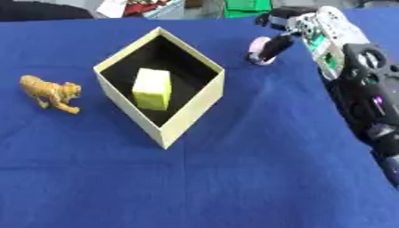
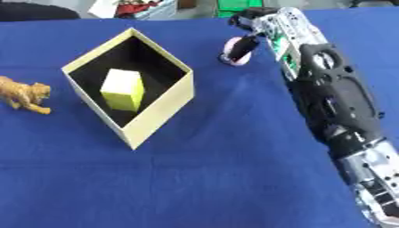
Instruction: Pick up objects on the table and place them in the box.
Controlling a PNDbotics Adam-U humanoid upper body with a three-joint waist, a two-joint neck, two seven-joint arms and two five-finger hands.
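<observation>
Tiger figure (image 1: 51, 92): it stands on the blue cloth (image 1: 234, 178), far to my left beyond the box, untouched. I judge it the job after this one.
Box (image 1: 193, 111): cream walls, dark inside, open top, just to my left and a little nearer me than my fingertips. A yellow block (image 1: 152, 88) already lies in it.
Pink round object (image 1: 259, 50): small and pale pink, on the cloth right at my fingertips.
Right hand (image 2: 261, 26): my hand is spread open, with only the thumb across the pink piece; my fingers have not closed round it.
Doing it well: I should settle thumb and fingers on opposite sides before lifting, then carry it left over the box rim, clear of the wall.
Left hand: not in sight.
</observation>
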